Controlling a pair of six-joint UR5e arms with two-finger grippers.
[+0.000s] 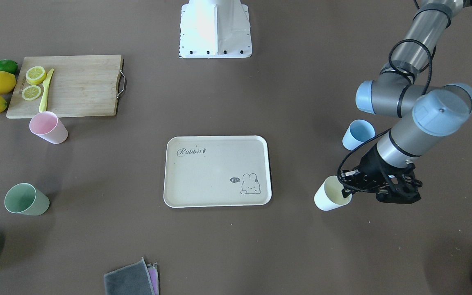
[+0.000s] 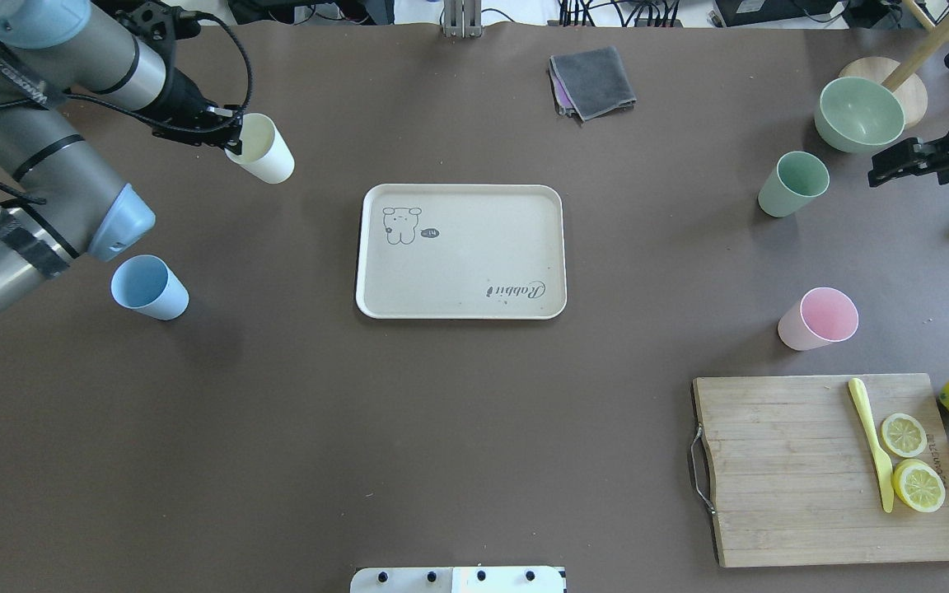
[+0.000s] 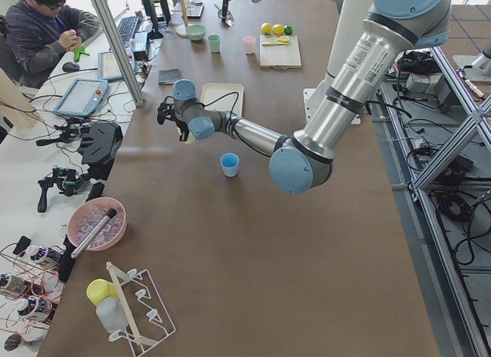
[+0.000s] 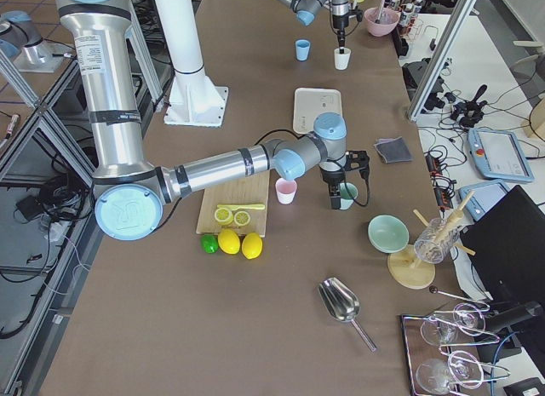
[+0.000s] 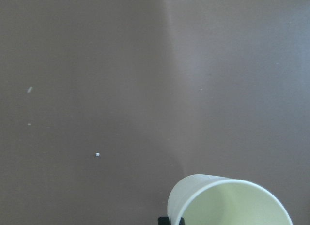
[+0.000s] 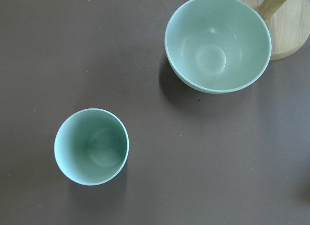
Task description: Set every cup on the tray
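The left tool pinches the rim of the cream cup on the side away from the tray. Open table lies between this cup and the tray's bunny corner. The blue cup stands beside the left arm. The green cup and pink cup stand well apart from the tray's other end. The right tool hangs near the green cup, and it is spread wide.

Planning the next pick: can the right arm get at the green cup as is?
Probably yes. The right gripper hangs close by the green cup, whose open mouth shows fully in the right wrist view. The green bowl stands beside it but apart; nothing covers the cup.
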